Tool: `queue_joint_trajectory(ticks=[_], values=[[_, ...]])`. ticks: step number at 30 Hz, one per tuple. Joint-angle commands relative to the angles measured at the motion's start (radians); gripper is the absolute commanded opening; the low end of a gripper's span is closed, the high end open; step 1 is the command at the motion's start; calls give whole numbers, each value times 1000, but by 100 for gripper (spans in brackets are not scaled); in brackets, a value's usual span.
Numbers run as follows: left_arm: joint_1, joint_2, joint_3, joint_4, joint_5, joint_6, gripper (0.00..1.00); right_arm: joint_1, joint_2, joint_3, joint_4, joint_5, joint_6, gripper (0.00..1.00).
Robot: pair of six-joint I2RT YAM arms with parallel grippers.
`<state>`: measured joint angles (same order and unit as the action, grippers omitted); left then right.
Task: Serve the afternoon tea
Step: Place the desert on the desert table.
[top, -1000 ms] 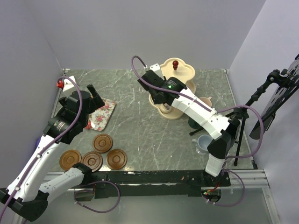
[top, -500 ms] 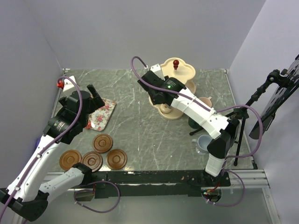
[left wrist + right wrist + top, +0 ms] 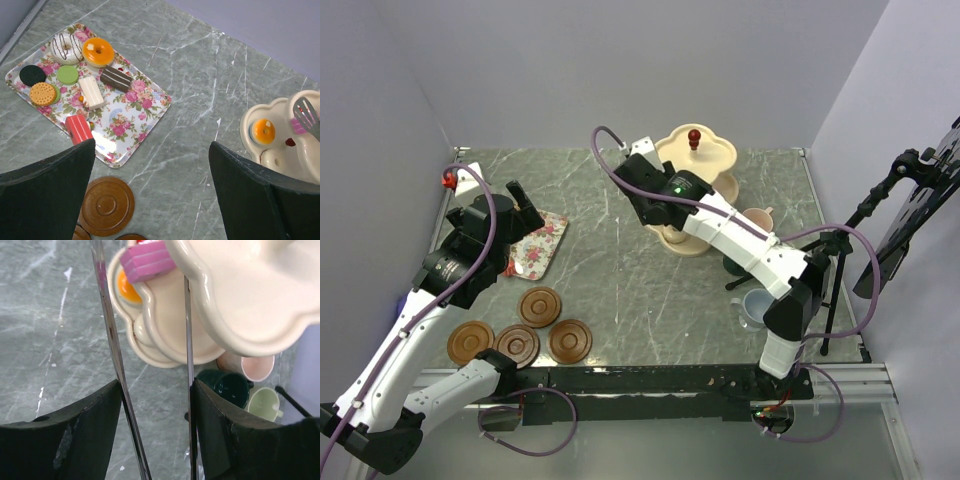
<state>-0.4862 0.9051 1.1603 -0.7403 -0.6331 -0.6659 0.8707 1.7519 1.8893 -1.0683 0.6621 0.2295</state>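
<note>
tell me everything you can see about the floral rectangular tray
The floral rectangular tray is white with pink roses, glossy, round-cornered, with a low raised rim. It lies flat on the green marbled table, left side, just beyond the brown round saucers. At one end small colourful cakes sit clustered; the other end is bare. Nothing else touches it.

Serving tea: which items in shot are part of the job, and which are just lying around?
Job:
- cakes
- tiered stand
- mugs
- saucers

Not the tea itself:
- floral tray, only carrying the cakes
- tongs, the tool
</note>
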Motion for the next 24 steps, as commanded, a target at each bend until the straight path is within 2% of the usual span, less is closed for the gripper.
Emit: queue_joint_trajectory(ticks=[1,14,20,24], values=[[0,-6,4,36,1,11,100,37,-61,1,113,16,-71,64],[1,-11,13,32,-4,11,100,100,-35,-9,268,-157,-170,64],[0,-28,19,45,-33,8,100,103,-23,-107,408,-396,-248,64],[0,-64,26,51,-83,-1,100,105,0,-188,539,-571,-231,64]])
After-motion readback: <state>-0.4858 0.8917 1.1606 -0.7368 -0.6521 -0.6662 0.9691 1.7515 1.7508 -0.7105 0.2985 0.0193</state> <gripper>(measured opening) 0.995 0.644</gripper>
